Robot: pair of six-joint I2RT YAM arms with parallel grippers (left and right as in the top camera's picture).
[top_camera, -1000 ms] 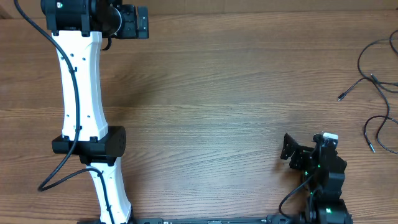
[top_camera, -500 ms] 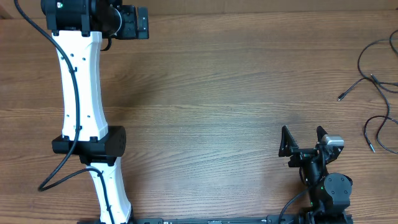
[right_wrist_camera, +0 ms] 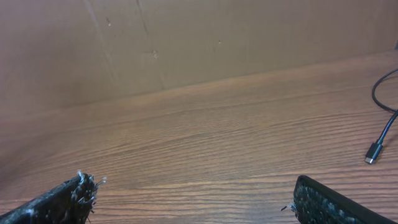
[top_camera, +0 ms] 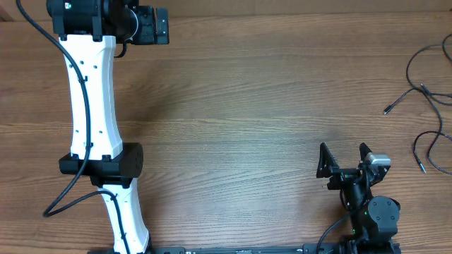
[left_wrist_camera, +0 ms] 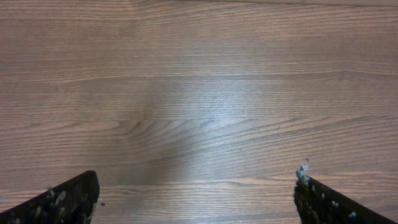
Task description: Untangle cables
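The cables (top_camera: 426,93) are thin black cords lying loosely looped at the table's far right edge, partly cut off by the frame. One plug end (top_camera: 387,110) points left. In the right wrist view a cable (right_wrist_camera: 387,129) with a silvery plug (right_wrist_camera: 372,155) lies at the far right. My right gripper (top_camera: 345,156) stands open near the front edge, well left of and nearer than the cables, with nothing between its fingers (right_wrist_camera: 69,198). At the table's far left back, my left gripper (top_camera: 162,27) is open over bare wood (left_wrist_camera: 196,182).
The left arm's white links (top_camera: 92,106) stretch along the table's left side, with a thick black wire (top_camera: 67,201) looping beside them. A brown wall (right_wrist_camera: 186,37) rises behind the table's back edge.
The right gripper turned and rose a second ago, then held still for the last half second. The left arm and the cables have not moved.
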